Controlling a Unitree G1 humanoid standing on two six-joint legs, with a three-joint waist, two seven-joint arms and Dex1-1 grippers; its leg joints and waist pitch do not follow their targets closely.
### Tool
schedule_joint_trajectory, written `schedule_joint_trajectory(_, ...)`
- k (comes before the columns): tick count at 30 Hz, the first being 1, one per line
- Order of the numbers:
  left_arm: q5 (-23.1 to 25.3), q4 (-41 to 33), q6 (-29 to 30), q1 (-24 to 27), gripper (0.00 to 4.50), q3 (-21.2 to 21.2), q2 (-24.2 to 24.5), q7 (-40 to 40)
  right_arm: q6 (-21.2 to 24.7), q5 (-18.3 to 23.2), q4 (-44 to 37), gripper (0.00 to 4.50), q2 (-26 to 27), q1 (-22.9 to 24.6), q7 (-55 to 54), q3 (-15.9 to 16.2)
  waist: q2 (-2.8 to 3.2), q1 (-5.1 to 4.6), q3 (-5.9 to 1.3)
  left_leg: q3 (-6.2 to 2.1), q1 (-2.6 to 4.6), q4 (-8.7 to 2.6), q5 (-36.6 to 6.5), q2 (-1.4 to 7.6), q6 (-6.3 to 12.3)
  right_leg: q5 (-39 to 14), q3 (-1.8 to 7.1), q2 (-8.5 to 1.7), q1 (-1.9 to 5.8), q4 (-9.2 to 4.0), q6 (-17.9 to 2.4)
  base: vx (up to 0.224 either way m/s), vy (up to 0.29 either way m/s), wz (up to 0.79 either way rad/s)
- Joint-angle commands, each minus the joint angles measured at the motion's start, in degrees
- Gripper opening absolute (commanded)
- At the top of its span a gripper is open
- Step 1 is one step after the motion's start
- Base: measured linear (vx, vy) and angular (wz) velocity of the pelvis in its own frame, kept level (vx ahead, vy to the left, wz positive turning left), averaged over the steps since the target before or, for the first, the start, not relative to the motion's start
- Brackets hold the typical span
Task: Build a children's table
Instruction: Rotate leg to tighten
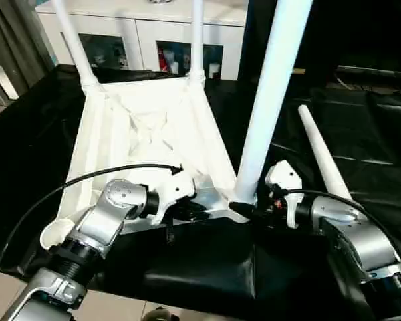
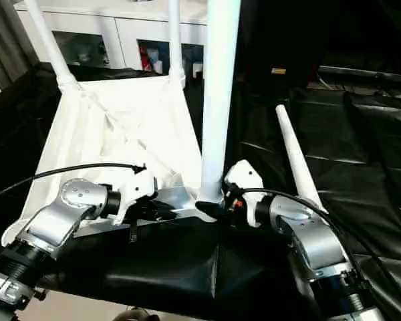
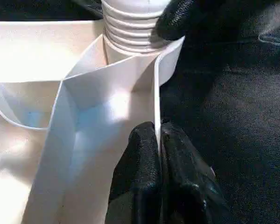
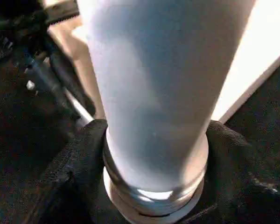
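Note:
The children's table top (image 1: 140, 127) lies upside down on black cloth, ribbed underside up. Two white legs (image 1: 73, 40) (image 1: 197, 40) stand in its far corner sockets. A third leg (image 1: 271, 93) stands upright in the near right socket, its thread (image 3: 130, 23) partly showing above the socket. My right gripper (image 1: 244, 208) is closed around that leg's base, one finger (image 4: 79, 158) on each side. My left gripper (image 3: 158, 133) is shut on the top's thin near rim, just left of that corner. The near left socket (image 1: 53, 234) is empty. Another leg (image 1: 324, 160) lies loose on the cloth to the right.
A white cabinet (image 1: 147, 40) with glass-fronted shelves stands behind the work surface. Black cloth (image 1: 361, 134) covers the surface and is wrinkled at the right. The surface's near edge runs just below my forearms, with pale floor (image 1: 120, 307) beneath.

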Motion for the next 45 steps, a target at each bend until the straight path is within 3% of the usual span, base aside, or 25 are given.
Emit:
schedule_joint_trajectory(1, -1.6, -1.3, -0.5, -1.8, 0.00, 0.2, -1.8, -0.1, 0.7, 0.9, 2.5, 2.75, 1.7, -0.3, -5.4, -3.2, -0.13, -0.46, -4.05, -3.09, 0.70, -3.80, -6.3, 5.95, 3.87, -10.4, 4.45, -7.44, 3.29, -4.14, -9.7, 0.000, 0.000, 0.00)
schedule_joint_trajectory(5, 0.5, 4.1, 0.6, -4.5, 0.00, 1.9, -5.7, 8.6, 1.6, 0.4, 6.6, 2.74, 8.1, 0.1, -15.8, -5.9, -0.15, -1.00, -3.90, -3.15, 0.81, -3.95, -7.1, 5.89, 2.69, -13.3, 4.45, -7.50, 3.28, -4.51, -8.9, 0.000, 0.000, 0.00)
schedule_joint_trajectory(6, 1.8, 7.4, 1.0, -6.4, 0.00, 2.6, -8.3, 13.9, 1.4, -0.6, 9.1, 2.74, 11.2, -0.3, -21.4, -6.4, -0.19, -1.25, -3.87, -3.12, 0.99, -3.98, -7.8, 5.79, 2.16, -14.7, 4.39, -7.41, 3.14, -4.84, -8.4, 0.000, 0.000, 0.00)
schedule_joint_trajectory(8, 1.8, 7.4, 1.0, -6.4, 0.00, 2.6, -8.3, 13.9, 1.4, -0.6, 9.1, 2.74, 11.2, -0.3, -21.4, -6.4, -0.25, -1.53, -3.86, -3.21, 1.02, -4.03, -8.6, 5.65, 1.36, -16.7, 4.41, -7.66, 3.35, -4.98, -8.1, 0.000, 0.000, 0.00)
schedule_joint_trajectory(9, 2.6, 11.7, 2.5, -8.9, 0.00, 4.0, -12.2, 21.4, 0.6, -2.1, 13.6, 2.74, 15.2, -2.0, -29.3, -7.4, -0.22, -1.59, -3.94, -3.22, 0.91, -4.01, -8.2, 5.65, 1.35, -16.6, 4.43, -7.67, 3.48, -4.93, -7.9, 0.000, 0.000, 0.00)
schedule_joint_trajectory(10, 3.2, 15.5, 3.9, -11.1, 0.00, 5.3, -16.0, 28.6, -0.9, -3.7, 19.1, 2.74, 18.7, -4.6, -36.8, -8.8, -0.09, -1.94, -3.64, -3.06, 1.64, -4.10, -10.6, 5.68, 0.46, -19.2, 4.47, -7.43, 2.69, -5.47, -7.8, 0.000, 0.000, 0.00)
schedule_joint_trajectory(12, 3.5, 17.2, 4.5, -12.1, 0.00, 5.6, -17.8, 31.5, -1.9, -4.8, 22.3, 2.74, 19.7, -6.5, -40.0, -9.0, -0.17, -1.95, -3.64, -3.23, 1.67, -4.14, -11.3, 5.42, -0.06, -22.0, 4.33, -7.84, 3.19, -5.97, -7.2, 0.000, 0.000, 0.00)
schedule_joint_trajectory(13, 3.8, 18.4, 4.7, -12.8, 0.00, 5.7, -19.0, 33.3, -2.7, -5.2, 24.4, 2.74, 20.5, -7.9, -42.4, -9.5, 0.00, -2.10, -3.51, -3.19, 1.60, -4.23, -11.2, 5.52, 0.03, -22.2, 4.37, -7.78, 3.09, -6.13, -6.8, 0.000, 0.000, 0.00)
schedule_joint_trajectory(15, 4.1, 19.0, 4.6, -13.2, 0.00, 5.7, -19.8, 34.3, -2.9, -4.3, 25.9, 2.74, 21.2, -9.1, -44.0, -10.9, -0.10, -2.28, -3.54, -3.29, 1.82, -4.38, -12.3, 5.59, -0.04, -22.2, 4.36, -7.62, 3.15, -6.13, -6.5, 0.000, 0.000, 0.00)
schedule_joint_trajectory(19, 4.9, 19.9, 3.5, -13.8, 0.00, 4.8, -21.1, 33.8, -3.7, -4.6, 26.7, 2.74, 22.5, -11.4, -43.1, -10.9, -0.25, -2.22, -4.02, -3.10, 1.24, -4.23, -8.6, 5.56, 1.66, -14.7, 4.66, -7.72, 3.64, -5.01, -7.9, 0.000, 0.000, 0.00)
schedule_joint_trajectory(23, 4.9, 19.3, 1.8, -13.5, 0.00, 3.8, -20.1, 30.7, -5.2, -5.0, 26.9, 2.74, 22.4, -12.3, -40.6, -9.8, -0.30, -2.14, -3.97, -3.03, 1.31, -4.21, -8.3, 5.61, 2.23, -14.5, 4.62, -7.77, 3.60, -4.97, -8.4, 0.000, 0.000, 0.00)
schedule_joint_trajectory(24, 4.7, 18.6, 0.3, -13.0, 0.00, 3.1, -19.3, 28.7, -5.5, -4.8, 26.6, 3.30, 22.0, -12.5, -39.8, -9.6, -0.29, -2.15, -3.92, -3.00, 1.29, -4.21, -8.7, 5.53, 2.41, -15.9, 4.63, -7.80, 3.62, -5.17, -8.1, 0.000, 0.000, 0.00)
schedule_joint_trajectory(28, 3.7, 16.6, -0.6, -11.9, 0.00, 2.4, -17.8, 24.7, -4.6, -3.7, 24.4, 3.56, 20.5, -12.5, -37.0, -9.7, -0.27, -2.24, -3.81, -3.05, 1.33, -4.35, -9.2, 5.71, 2.49, -17.1, 4.64, -7.83, 3.57, -5.28, -7.8, 0.000, 0.000, 0.00)
schedule_joint_trajectory(30, 2.5, 13.4, -2.6, -9.8, 0.00, 1.5, -14.8, 18.6, -2.7, -3.6, 18.9, 3.84, 16.2, -11.2, -31.4, -8.1, -0.24, -2.16, -3.69, -3.17, 1.16, -4.45, -9.0, 5.78, 2.59, -16.9, 4.63, -7.77, 3.72, -5.17, -7.6, 0.000, 0.000, 0.00)
schedule_joint_trajectory(32, 1.7, 12.2, -2.9, -9.1, 0.00, 1.4, -13.7, 16.2, -1.8, -4.2, 16.7, 3.91, 14.0, -10.4, -28.6, -6.9, -0.15, -2.14, -3.73, -3.01, 1.30, -4.37, -8.5, 5.83, 2.88, -15.9, 4.74, -7.64, 3.39, -5.05, -7.7, 0.000, 0.000, 0.00)
schedule_joint_trajectory(33, 1.6, 12.0, -2.9, -8.9, 0.00, 1.4, -13.5, 15.8, -1.7, -4.4, 16.4, 4.15, 13.7, -10.3, -28.2, -6.8, -0.21, -1.90, -3.92, -2.99, 1.19, -4.25, -7.5, 5.78, 3.09, -14.9, 4.71, -7.69, 3.63, -4.83, -7.7, 0.000, 0.000, 0.00)
schedule_joint_trajectory(39, -0.8, 6.5, -5.3, -5.7, 0.00, 0.6, -6.8, 4.3, 3.7, -2.3, -1.7, 4.45, -2.3, -2.3, -6.7, 1.2, 0.17, -0.78, -3.76, -2.90, 1.26, -4.10, -7.3, 6.13, 4.55, -12.5, 4.87, -7.55, 3.34, -4.34, -7.4, 0.000, 0.000, 0.00)
schedule_joint_trajectory(40, -0.9, 6.2, -5.4, -5.6, 0.00, 0.5, -6.5, 3.8, 3.6, -2.1, -2.4, 4.45, -3.0, -1.9, -5.8, 1.4, 0.10, -0.74, -3.84, -2.97, 0.95, -4.12, -7.1, 6.05, 4.79, -12.4, 4.76, -7.57, 3.65, -4.39, -7.3, 0.000, 0.000, 0.00)
schedule_joint_trajectory(42, -1.7, 4.5, -5.2, -4.8, 0.00, 0.5, -5.0, 1.4, 4.4, -0.5, -5.6, 4.45, -6.4, -0.3, -1.6, 2.4, 0.02, -0.52, -4.02, -2.91, 0.87, -3.83, -5.6, 6.05, 5.53, -10.6, 4.67, -7.54, 3.48, -4.20, -8.2, 0.000, 0.000, 0.00)
schedule_joint_trajectory(45, -1.9, 2.9, -4.8, -4.2, 0.00, 0.4, -3.9, -0.7, 4.4, -0.4, -6.4, 4.45, -7.2, -0.3, -0.3, 2.5, 0.05, -0.43, -3.97, -2.91, 0.67, -3.77, -5.6, 6.06, 5.85, -11.3, 4.54, -7.46, 3.33, -4.25, -8.5, 0.000, 0.000, 0.00)
